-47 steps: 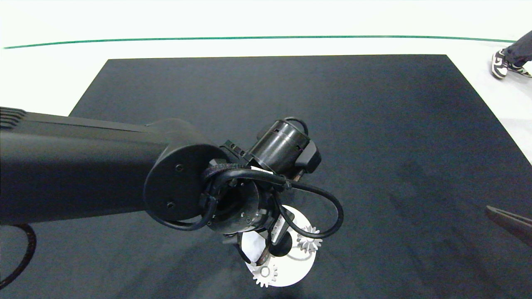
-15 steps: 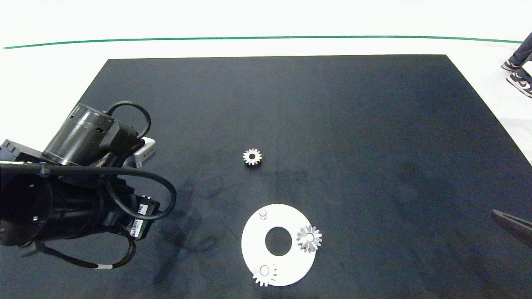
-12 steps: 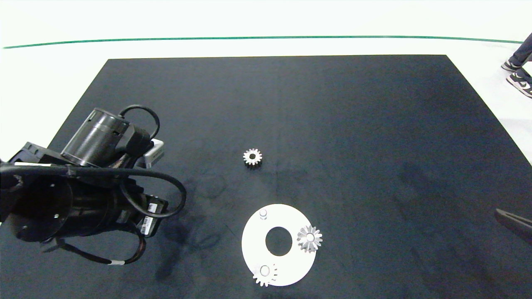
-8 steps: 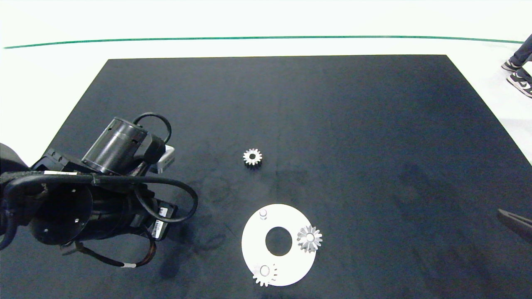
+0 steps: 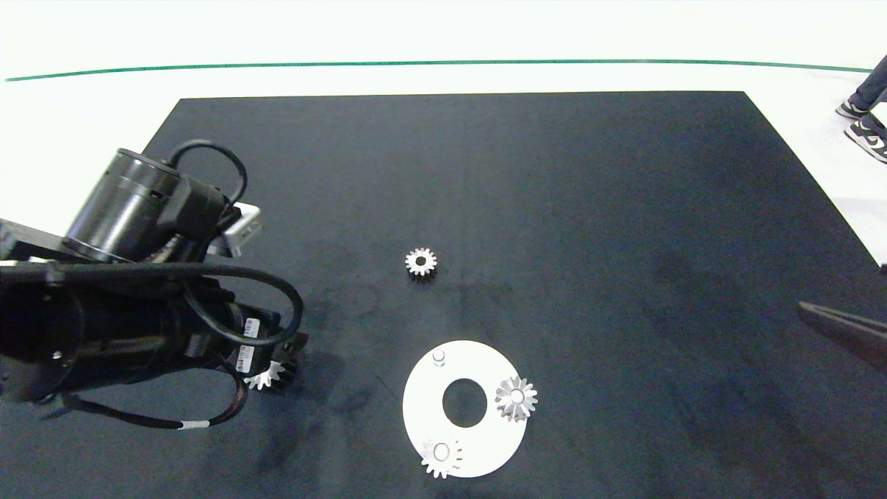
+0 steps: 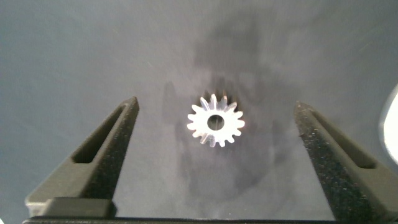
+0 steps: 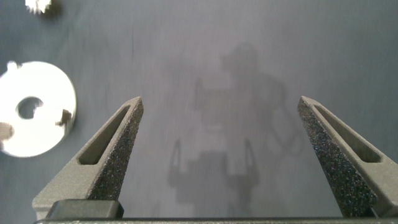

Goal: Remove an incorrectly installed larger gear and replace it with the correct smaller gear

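Silver long-toothed larger gear [image 6: 216, 121] flat on black mat, between wide-apart left claw [image 6: 217, 162] fingers

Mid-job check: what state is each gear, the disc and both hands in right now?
larger gear: off the disc, flat on the mat, not gripped.
smaller gear: flat on the mat, not gripped.
white disc: one peg bare, two other gears mounted.
left hand: open, straddling the larger gear, not touching it.
right hand: open, over bare mat.

A white ring plate [image 5: 423, 409] is laid on a black mat [image 5: 554, 208]. Two gears and a bare peg [image 5: 438, 356] are carried on it. A person's shoes [image 5: 861, 125] are seen beyond the mat.
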You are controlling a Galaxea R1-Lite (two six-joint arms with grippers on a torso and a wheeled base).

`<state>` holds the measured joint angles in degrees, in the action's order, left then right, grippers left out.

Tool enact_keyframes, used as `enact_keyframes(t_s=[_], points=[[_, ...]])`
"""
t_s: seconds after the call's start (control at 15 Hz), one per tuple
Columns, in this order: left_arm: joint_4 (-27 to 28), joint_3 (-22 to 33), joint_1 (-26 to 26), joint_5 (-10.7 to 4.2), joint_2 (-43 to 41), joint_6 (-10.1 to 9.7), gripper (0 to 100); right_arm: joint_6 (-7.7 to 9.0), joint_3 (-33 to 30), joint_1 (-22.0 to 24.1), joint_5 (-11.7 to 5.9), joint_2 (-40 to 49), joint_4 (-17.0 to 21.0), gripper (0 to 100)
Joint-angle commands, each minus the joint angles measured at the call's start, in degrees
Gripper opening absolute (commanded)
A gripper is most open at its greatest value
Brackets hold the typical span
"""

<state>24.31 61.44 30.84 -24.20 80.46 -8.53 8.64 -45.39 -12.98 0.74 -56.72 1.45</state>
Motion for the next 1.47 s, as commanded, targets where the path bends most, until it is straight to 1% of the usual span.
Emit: enact_keyframes(t_s=[0.07,0.13,0.2,0.27,0.33,0.4,0.47,0.53,0.6,0.73,0.8,0.87,0.93,1.0,1.07,1.13,1.2,1.27,1.33,1.47], points=[[0.30,2.98,-1.05,-0.15,-6.98,0.62,100,0.85,-13.85,-4.07,-0.39,-14.29,3.12,100],[1.44,3.42,-2.98,-0.15,-7.42,1.06,100,2.52,-20.97,-7.14,-0.04,-17.54,10.15,100],[1.80,2.98,-3.07,-0.06,-7.68,1.94,100,4.19,-26.16,-10.40,0.75,-19.04,15.07,100],[2.23,2.54,-2.98,-0.15,-7.77,2.29,100,5.33,-29.32,-12.24,1.19,-20.01,17.89,100],[3.73,2.37,-2.72,-0.15,-7.86,2.29,100,7.27,-33.98,-15.05,1.10,-22.38,22.19,100],[4.61,2.46,-2.89,-0.06,-8.12,2.47,100,7.79,-37.14,-17.25,0.84,-24.49,25.27,100],[4.87,2.37,-3.16,-0.15,-8.91,3.70,100,7.88,-40.04,-18.92,0.66,-26.95,28.70,100],[4.96,1.93,-3.16,-0.15,-9.88,5.02,100,8.50,-42.94,-20.06,0.40,-29.85,31.60,100],[4.96,1.23,-3.16,-0.15,-10.23,5.63,100,9.73,-45.58,-20.42,-0.22,-32.49,32.91,100],[4.96,-0.18,-3.42,-0.15,-10.41,7.13,100,11.48,-50.59,-20.50,-1.62,-37.67,33.27,100],[5.66,-0.71,-4.39,-0.15,-10.76,8.45,100,11.92,-52.79,-20.68,-1.89,-39.69,34.06,100],[7.60,-0.97,-6.23,-0.15,-11.38,10.47,100,12.36,-55.16,-21.12,-1.89,-41.36,35.55,100],[9.97,-1.85,-9.31,-0.15,-12.43,15.30,100,12.54,-59.29,-22.00,-1.97,-43.74,37.84,100],[10.15,-3.08,-11.51,-0.15,-13.57,19.08,100,12.45,-62.28,-23.05,-2.06,-45.23,38.72,100],[10.15,-3.52,-15.90,-0.15,-13.92,21.54,100,12.36,-64.83,-23.84,-2.06,-46.81,38.80,100],[9.79,-3.17,-20.65,-0.32,-13.92,23.21,100,12.36,-66.67,-24.11,-2.24,-48.13,38.89,100],[8.39,-2.55,-24.60,-0.32,-14.10,24.09,100,12.36,-68.26,-24.19,-2.41,-49.45,38.98,100],[5.84,-1.41,-28.64,-0.24,-14.63,24.27,100,12.27,-69.21,-24.11,-2.33,-50.86,39.07,100],[3.73,-0.53,-31.19,-0.24,-15.59,24.18,100,12.10,-69.21,-23.84,-2.33,-52.17,39.07,100],[-0.23,1.31,-31.19,0.12,-17.62,22.60,100,11.13,-69.21,-23.58,-2.33,-54.99,39.07,100]])
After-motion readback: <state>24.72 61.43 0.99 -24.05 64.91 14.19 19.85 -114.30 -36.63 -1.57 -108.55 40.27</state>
